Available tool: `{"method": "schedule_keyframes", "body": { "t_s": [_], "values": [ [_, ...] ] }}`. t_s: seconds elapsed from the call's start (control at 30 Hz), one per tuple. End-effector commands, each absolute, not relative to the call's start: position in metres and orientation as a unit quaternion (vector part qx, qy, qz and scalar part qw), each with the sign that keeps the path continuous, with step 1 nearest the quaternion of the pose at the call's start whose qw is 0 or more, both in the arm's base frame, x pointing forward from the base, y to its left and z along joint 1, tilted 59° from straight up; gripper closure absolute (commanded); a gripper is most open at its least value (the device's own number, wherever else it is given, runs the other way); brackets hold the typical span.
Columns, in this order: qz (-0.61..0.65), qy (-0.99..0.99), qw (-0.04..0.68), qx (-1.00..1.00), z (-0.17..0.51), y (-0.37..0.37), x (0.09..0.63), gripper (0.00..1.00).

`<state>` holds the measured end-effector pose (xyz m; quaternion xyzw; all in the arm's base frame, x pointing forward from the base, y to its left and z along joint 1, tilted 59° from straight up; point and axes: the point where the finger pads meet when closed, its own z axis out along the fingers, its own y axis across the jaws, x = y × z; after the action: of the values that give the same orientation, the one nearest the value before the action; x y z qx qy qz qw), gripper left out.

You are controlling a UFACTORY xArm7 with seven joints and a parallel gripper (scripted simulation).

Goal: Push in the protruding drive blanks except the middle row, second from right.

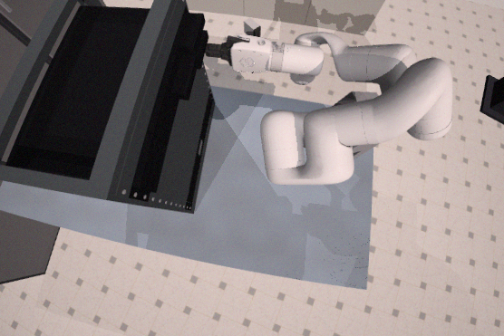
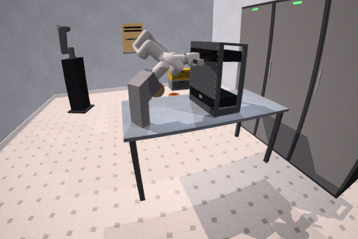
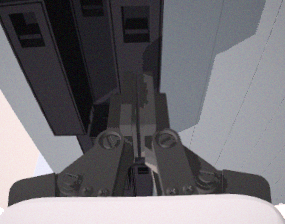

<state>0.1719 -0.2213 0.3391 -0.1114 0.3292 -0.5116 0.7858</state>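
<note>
The dark open-frame rack (image 1: 136,93) (image 2: 219,76) stands on the grey table (image 1: 254,229) (image 2: 167,121). The storage chassis sits at the top of its front, and its dark drive blanks (image 1: 196,43) (image 3: 136,30) face my arm. In the wrist view one blank (image 3: 33,63) at the left stands out further than those beside it. My gripper (image 1: 209,50) (image 2: 200,62) (image 3: 138,89) is shut and empty. It points level at the chassis front, with its tips at or just touching a blank at the far end. I cannot tell which row that blank is in.
My arm's grey base block (image 2: 140,102) stands on the table's left part. A yellow crate (image 2: 180,79) and an orange ring (image 2: 174,94) lie behind the table. Tall grey cabinets (image 2: 299,82) line the right wall. A black pedestal (image 2: 75,82) stands at the far left.
</note>
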Motion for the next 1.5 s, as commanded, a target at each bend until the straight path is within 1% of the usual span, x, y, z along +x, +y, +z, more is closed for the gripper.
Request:
{"method": "schedule_keyframes", "body": {
  "t_s": [0.0,1.47],
  "values": [
    [-0.512,0.329,0.785,-0.112,0.34,-0.222,0.172,1.0],
    [-0.512,0.329,0.785,-0.112,0.355,-0.225,0.185,1.0]
  ]
}}
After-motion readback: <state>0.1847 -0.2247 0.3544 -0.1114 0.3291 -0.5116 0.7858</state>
